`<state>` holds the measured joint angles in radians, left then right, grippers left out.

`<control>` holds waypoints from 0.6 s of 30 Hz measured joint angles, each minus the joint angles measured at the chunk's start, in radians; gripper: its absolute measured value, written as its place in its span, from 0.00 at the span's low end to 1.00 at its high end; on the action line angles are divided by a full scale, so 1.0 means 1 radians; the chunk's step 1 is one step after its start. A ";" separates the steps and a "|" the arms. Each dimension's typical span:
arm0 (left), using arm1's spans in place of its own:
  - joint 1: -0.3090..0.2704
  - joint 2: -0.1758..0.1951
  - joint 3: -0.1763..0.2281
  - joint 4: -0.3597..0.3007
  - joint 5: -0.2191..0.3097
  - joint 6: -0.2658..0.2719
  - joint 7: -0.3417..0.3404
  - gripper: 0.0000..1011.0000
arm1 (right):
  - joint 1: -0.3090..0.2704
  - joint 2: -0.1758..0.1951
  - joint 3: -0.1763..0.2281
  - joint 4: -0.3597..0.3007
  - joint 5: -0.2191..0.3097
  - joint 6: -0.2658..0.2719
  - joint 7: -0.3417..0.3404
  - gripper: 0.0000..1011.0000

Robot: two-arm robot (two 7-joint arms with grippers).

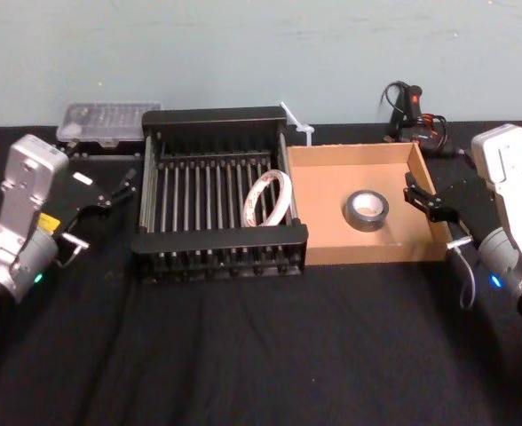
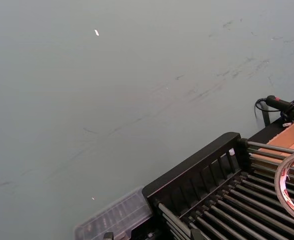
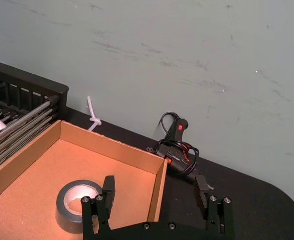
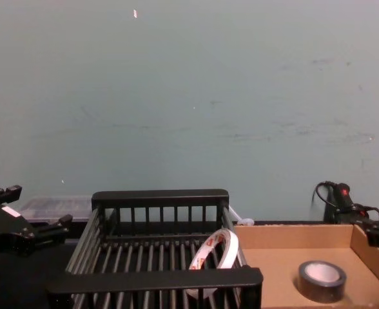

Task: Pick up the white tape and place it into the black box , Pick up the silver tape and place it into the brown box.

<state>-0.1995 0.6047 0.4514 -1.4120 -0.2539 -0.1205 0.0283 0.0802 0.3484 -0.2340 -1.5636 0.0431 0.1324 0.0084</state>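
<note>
White tape [image 1: 268, 199] judged light, thin and flexible; best pinched across its narrow band. It is a slim ring with red-printed liner, leaning in the black box [image 1: 218, 118], right of the left gripper [image 1: 119, 186], which is open, empty. Silver tape [image 1: 367, 210], squat and stiffer, lies flat in the brown box [image 1: 367, 251], left of the open, empty right gripper [image 1: 423, 200].

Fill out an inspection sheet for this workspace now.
Surface: black cloth-covered table.
Job's things: thin white tape ring leaning on edge inside black slatted plastic basket; squat grey-silver tape roll flat in shallow brown cardboard tray.
Clutter: clear plastic case, white zip tie, black glue gun.
Claws: left claw open beside the basket; right claw open at the tray's wall.
Cables: glue gun's black cord.
Surroundings: grey-green wall.
</note>
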 joint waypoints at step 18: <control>0.000 0.000 0.000 0.000 0.000 0.000 0.000 0.99 | 0.000 0.002 -0.003 -0.001 0.000 0.000 0.000 0.99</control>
<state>-0.1995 0.6047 0.4514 -1.4120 -0.2540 -0.1205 0.0283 0.0798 0.3506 -0.2366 -1.5647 0.0432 0.1327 0.0088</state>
